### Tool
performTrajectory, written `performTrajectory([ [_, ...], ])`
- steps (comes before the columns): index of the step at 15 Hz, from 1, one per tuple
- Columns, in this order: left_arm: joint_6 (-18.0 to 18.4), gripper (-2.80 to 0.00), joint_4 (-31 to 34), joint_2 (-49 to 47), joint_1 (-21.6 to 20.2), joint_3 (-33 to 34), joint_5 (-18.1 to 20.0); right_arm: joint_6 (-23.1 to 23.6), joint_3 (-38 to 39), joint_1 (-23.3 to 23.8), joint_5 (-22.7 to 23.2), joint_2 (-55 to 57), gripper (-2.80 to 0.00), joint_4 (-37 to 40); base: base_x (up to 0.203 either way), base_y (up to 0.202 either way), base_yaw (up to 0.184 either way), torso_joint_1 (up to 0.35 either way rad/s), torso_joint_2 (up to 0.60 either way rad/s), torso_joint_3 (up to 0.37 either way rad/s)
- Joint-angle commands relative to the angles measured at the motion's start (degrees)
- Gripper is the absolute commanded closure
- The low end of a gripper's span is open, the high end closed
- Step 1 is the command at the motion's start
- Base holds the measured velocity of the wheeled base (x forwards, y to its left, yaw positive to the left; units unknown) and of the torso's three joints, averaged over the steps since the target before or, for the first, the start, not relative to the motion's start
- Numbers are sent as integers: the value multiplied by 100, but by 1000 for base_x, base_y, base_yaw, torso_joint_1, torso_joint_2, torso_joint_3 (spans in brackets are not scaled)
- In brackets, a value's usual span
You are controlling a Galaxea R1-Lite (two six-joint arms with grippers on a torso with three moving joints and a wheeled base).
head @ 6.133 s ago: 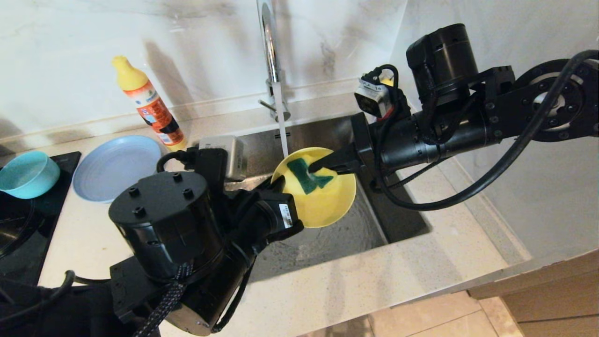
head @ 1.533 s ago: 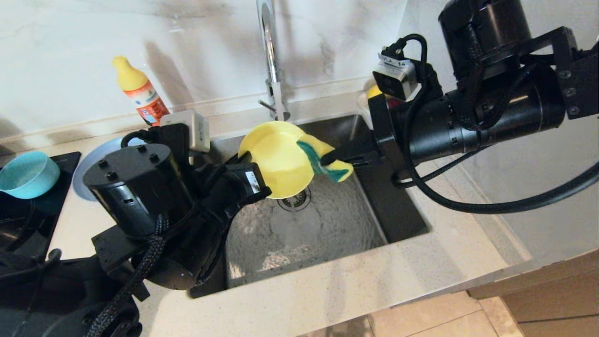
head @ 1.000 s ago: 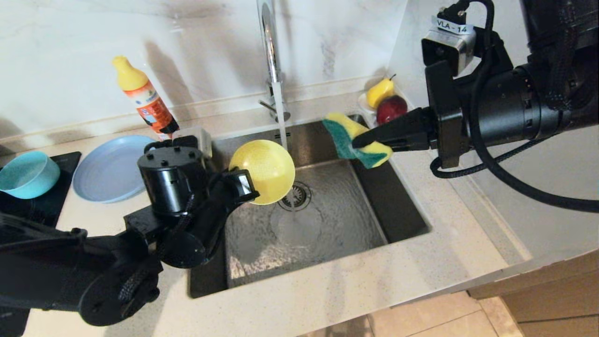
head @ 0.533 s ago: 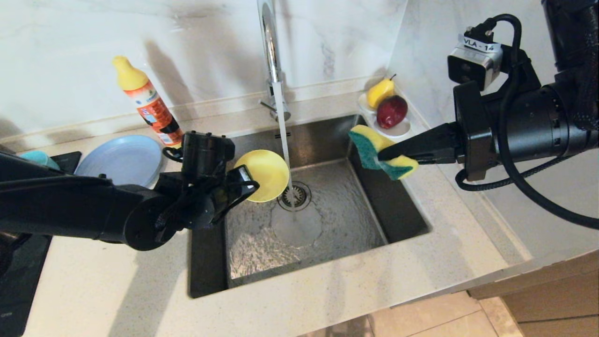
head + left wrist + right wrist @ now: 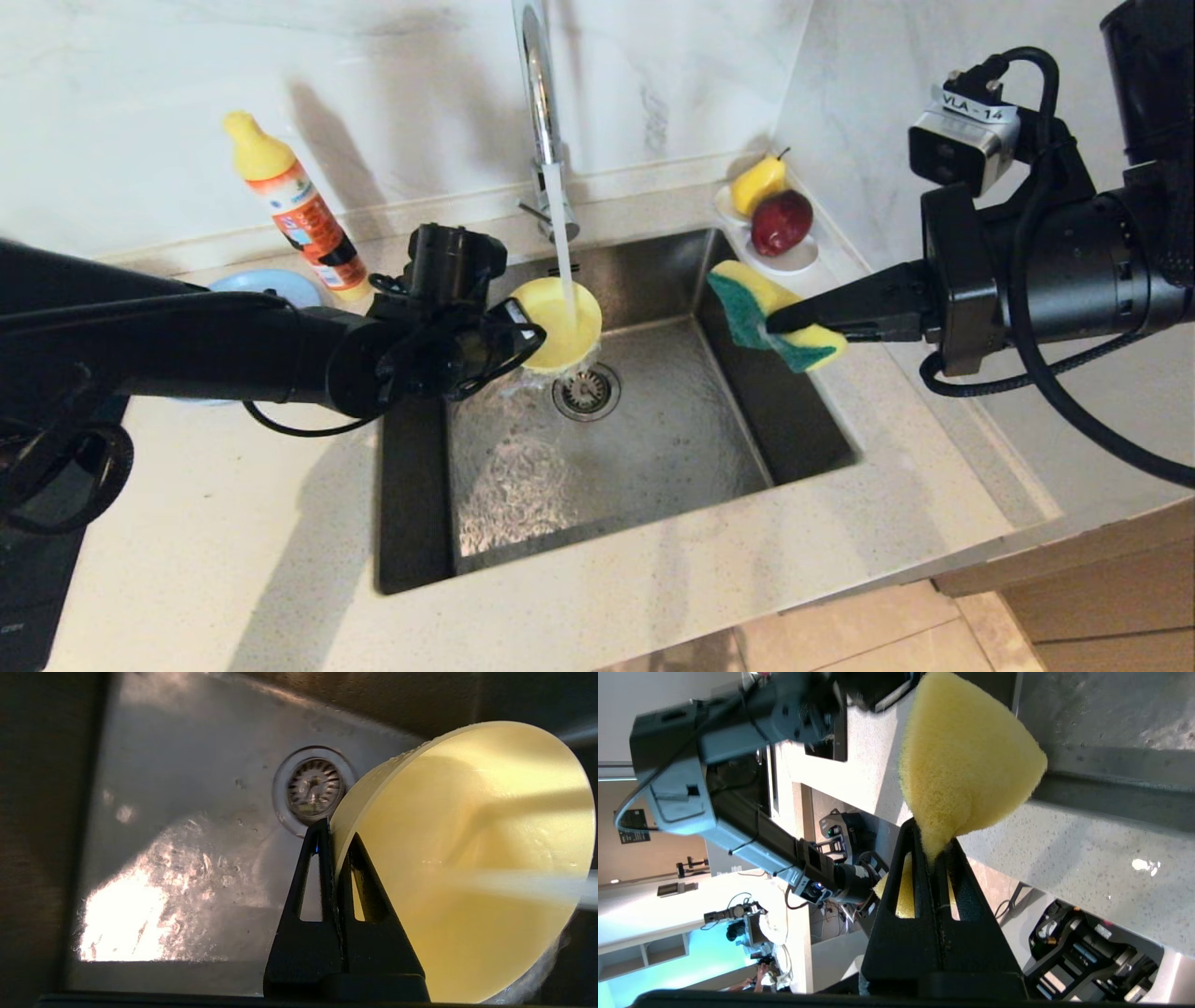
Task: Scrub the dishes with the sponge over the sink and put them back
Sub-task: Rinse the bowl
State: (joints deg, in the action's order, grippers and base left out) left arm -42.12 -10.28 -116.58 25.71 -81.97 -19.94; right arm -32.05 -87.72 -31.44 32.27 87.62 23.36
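My left gripper (image 5: 523, 334) is shut on the rim of the pale yellow bowl (image 5: 558, 322) and holds it over the sink (image 5: 672, 439), near the drain. Water from the faucet (image 5: 537, 93) runs into the bowl. In the left wrist view the two fingers clamp the rim of the bowl (image 5: 467, 858), one inside and one outside, at the gripper (image 5: 334, 833). My right gripper (image 5: 780, 322) is shut on the yellow and green sponge (image 5: 761, 303) above the sink's right edge, apart from the bowl; the sponge (image 5: 966, 765) shows squeezed. The grey-blue plate (image 5: 257, 282) is mostly behind my left arm. The teal bowl is hidden.
An orange detergent bottle (image 5: 294, 210) stands by the back wall, left of the faucet. A small white dish with a pear and an apple (image 5: 794, 257) sits at the sink's back right corner. A black cooktop (image 5: 37, 579) lies at the far left.
My left gripper has carried the bowl back under the running water and turned its mouth upward. My right gripper has drawn the sponge away to the right and slightly up.
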Motion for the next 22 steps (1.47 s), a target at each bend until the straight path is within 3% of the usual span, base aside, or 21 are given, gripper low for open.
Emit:
performTrajectory([
  [1, -251, 0, 235, -383, -5, -458, 37, -21, 106, -2, 18, -47, 0, -57, 0, 0, 0, 0, 0, 0],
  [3, -334, 0, 272, -337, 4, -460, 251, -12, 207, 28, 16, -96, 0, -181, 0, 0, 0, 0, 0, 0],
  [8, -446, 0, 538, -68, 4, -252, 345, -12, 230, 50, 16, -78, 0, -226, 0, 0, 0, 0, 0, 0],
  [12, -481, 0, 601, 258, 4, 160, 829, -12, 238, 50, 24, -79, 0, -226, 0, 0, 0, 0, 0, 0],
  [15, -481, 0, 994, 306, 4, 208, 1132, -21, 238, 50, 16, -83, 0, -226, 0, 0, 0, 0, 0, 0],
  [20, -370, 0, 1029, 378, -143, 438, 1039, -21, 247, 50, 19, -67, 0, -226, 0, 0, 0, 0, 0, 0],
  [22, -266, 0, 979, 451, -303, 446, 674, -21, 285, 50, 25, -52, 0, -226, 0, 0, 0, 0, 0, 0],
])
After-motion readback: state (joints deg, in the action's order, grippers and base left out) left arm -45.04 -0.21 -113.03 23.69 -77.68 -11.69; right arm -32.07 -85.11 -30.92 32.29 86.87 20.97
